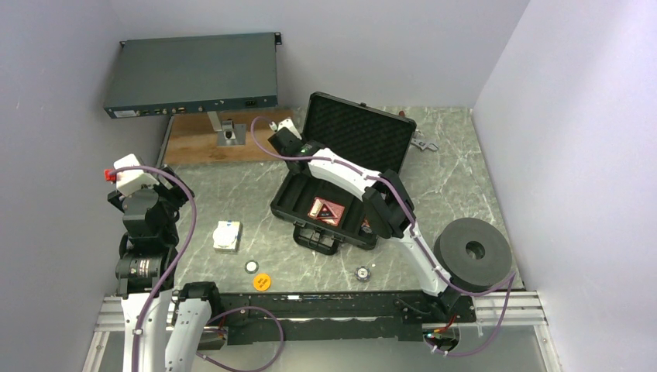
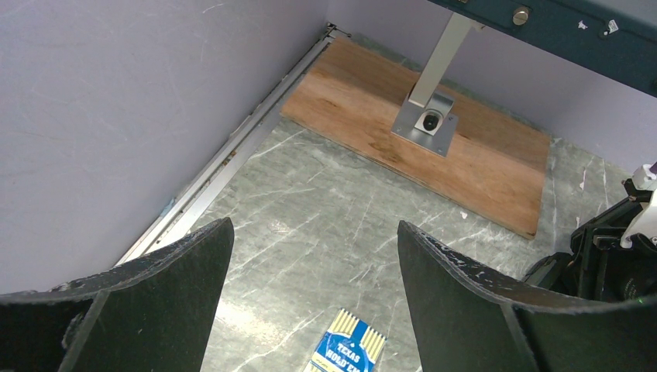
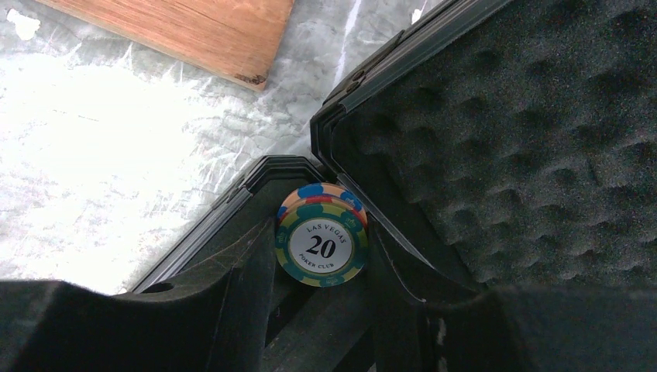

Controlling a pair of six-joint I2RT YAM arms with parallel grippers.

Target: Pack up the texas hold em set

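Right wrist: right gripper seemingly tight on poker chips over case, arm outstretched; left gripper wide.

matt black plastic case with bumpy grey foam; smooth, faintly shiny marbled table; grainy wood board; glossy-faced poker chips.

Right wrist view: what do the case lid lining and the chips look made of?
The case lid lining looks like dark grey egg-crate foam: matte, with regular soft dimples. The chips look like moulded plastic or clay composite, with a smooth satin face, printed label and coloured edge stripes; which of the two, I cannot tell.
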